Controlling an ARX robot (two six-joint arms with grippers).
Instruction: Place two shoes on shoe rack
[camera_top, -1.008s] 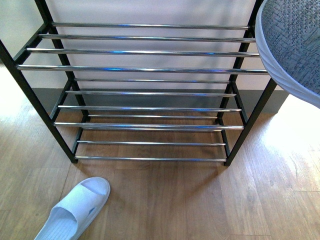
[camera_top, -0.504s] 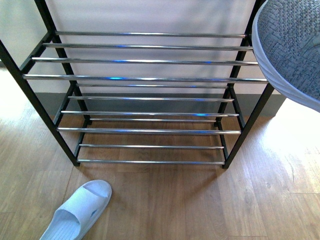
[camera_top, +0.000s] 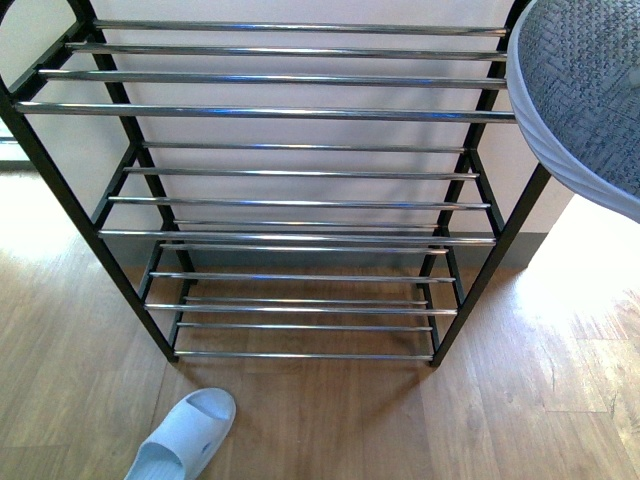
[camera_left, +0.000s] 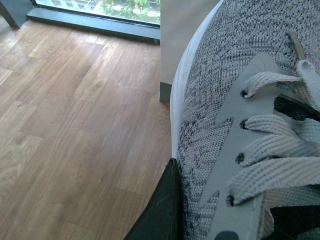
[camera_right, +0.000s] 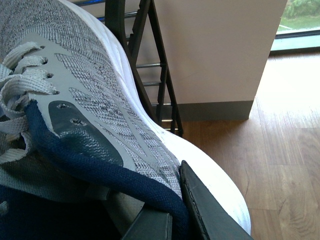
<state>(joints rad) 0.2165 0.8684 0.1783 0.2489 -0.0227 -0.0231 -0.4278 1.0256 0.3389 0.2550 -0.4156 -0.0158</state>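
Since each of my hands has a shoe and nothing sits on the shoe rack yet, I think I am at the carrying step, right in front of the rack. My right fingers are closed tight on the blue back edge of the right sneaker. One finger is outside and the other seems to be inside. That shoe hangs up high on the right, near the rack's right post. Of my left fingers I see only one black finger, pressed flat on the side of the left sneaker. The other finger is hidden, but the shoe is up off the floor, so I guess they are closed on it too. That shoe does not show in the front view. Next I need to pick a shelf, lay each white sole flat across the shiny rods, side by side, and only then let go. The rods are thin and smooth with gaps between them, so a tilted shoe could slip. A pale blue slipper lies on the near floor, a bit to the left. The floor is brown wood planks. The wall behind the rack is white with a grey strip at the bottom. A window lets in bright light.
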